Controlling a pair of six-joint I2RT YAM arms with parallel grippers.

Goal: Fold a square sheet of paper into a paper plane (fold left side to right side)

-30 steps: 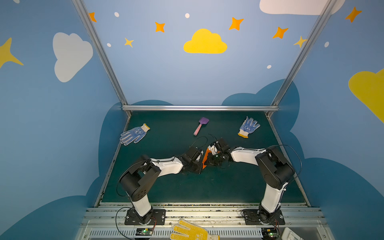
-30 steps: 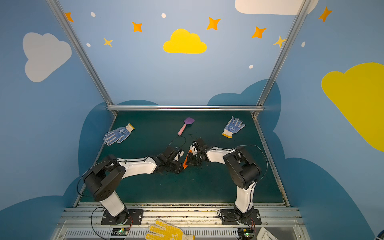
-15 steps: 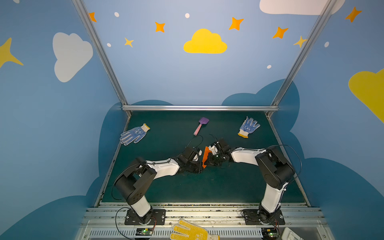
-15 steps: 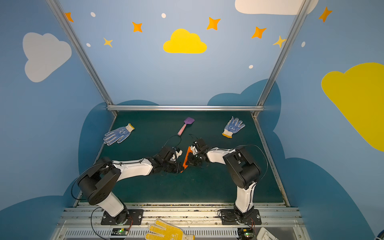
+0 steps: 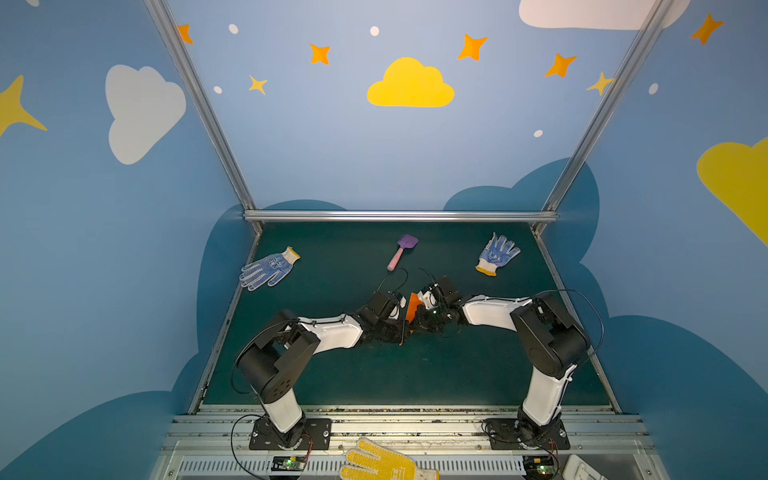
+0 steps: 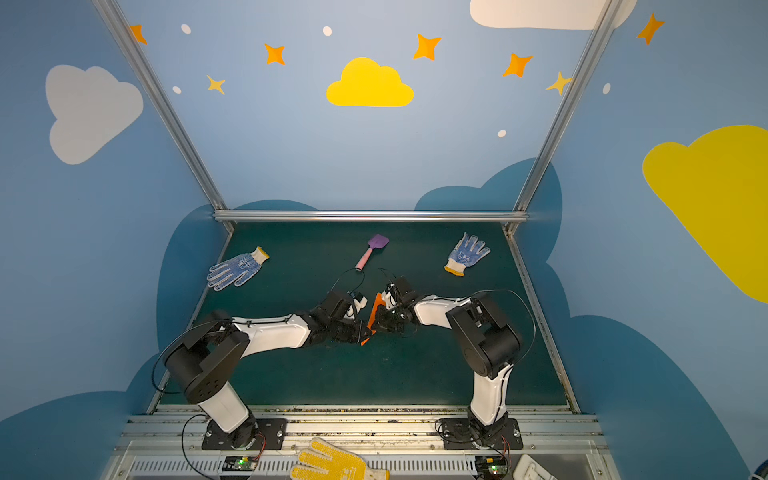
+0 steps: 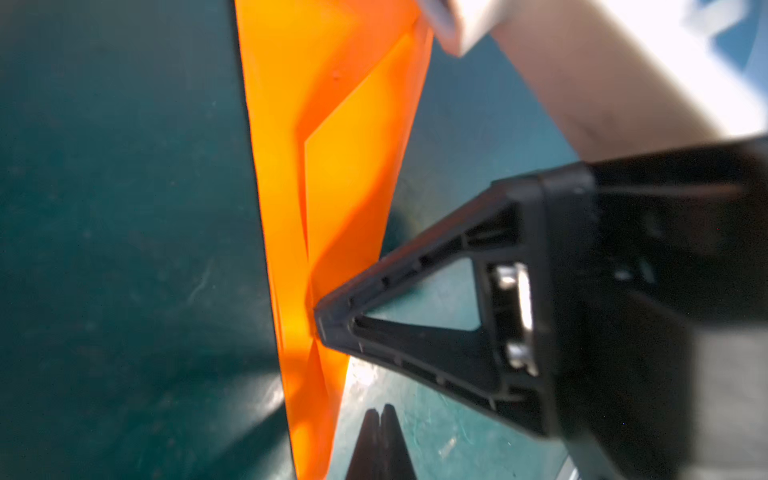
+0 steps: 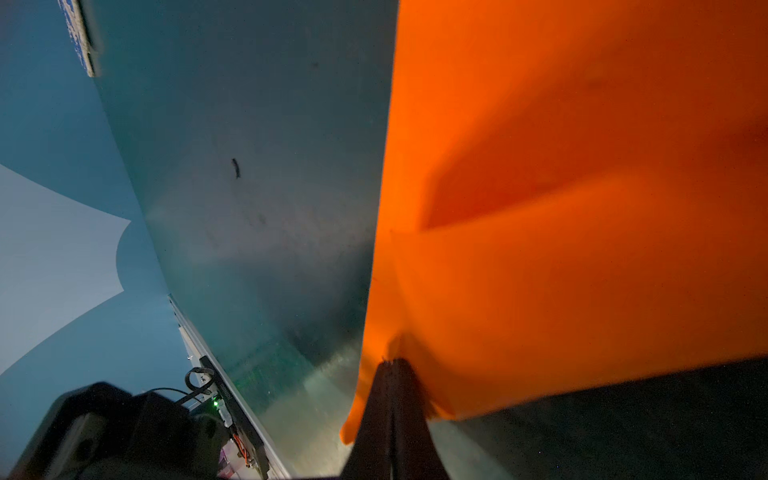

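From my end the folding looks mostly done. The paper plane [image 7: 332,187] is not a flat square but a slim, pointed orange strip with several creased layers lying over one another, and a diagonal flap edge shows plainly in the left wrist view. I judge that what is left is the finishing, perhaps sharpening the creases and opening the wings, though I cannot tell from here whether every fold is in. It lies on the middle of the desk [image 5: 415,374], between the two wrists. In both top views only a narrow sliver of orange shows between the black hardware, with a small tip poking out low. The right tool [image 8: 392,368] is clamped on it, its tips pinching the layered edge partway along the strip. The left tool [image 7: 379,415] is closed too, fingertips pressed together, but the paper sits just beside them rather than between them as far as I can see, so I take it to be holding nothing. Both arms reach in low from their bases at the near edge, elbows bent. Their white forearms are close to level and point at each other, and the wrists meet near the desk's centre.
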